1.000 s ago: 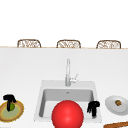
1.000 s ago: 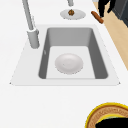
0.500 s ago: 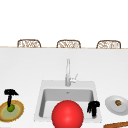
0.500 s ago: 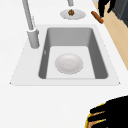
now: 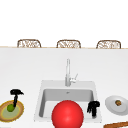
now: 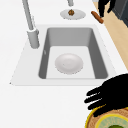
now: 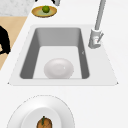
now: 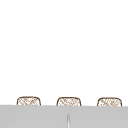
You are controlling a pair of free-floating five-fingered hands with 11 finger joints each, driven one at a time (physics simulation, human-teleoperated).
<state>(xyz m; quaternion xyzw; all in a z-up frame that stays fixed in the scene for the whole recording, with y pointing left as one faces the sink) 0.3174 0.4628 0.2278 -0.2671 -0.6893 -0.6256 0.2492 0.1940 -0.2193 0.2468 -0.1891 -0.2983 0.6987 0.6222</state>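
Two robot hands hang over the bench: the left robot hand (image 5: 16, 93), fingers straight and released, hovers just above the green fruit (image 5: 10, 107) lying in the yellow-rimmed plate (image 5: 20, 113). The right robot hand (image 5: 93, 106), fingers drooping and grasping nothing, hangs at the sink's (image 5: 45, 93) right front corner.

I see a matt white surface (image 5: 25, 70) around a smooth grey sink (image 6: 50, 42), which looks like brushed metal, as does the faucet (image 5: 67, 72). The left hand (image 6: 110, 93) is plain matt black above a woven-looking, yellow-rimmed plate (image 5: 18, 115). The red ball (image 5: 67, 114) looks smooth and faintly glossy. The chair backs (image 5: 29, 43) look like wicker.
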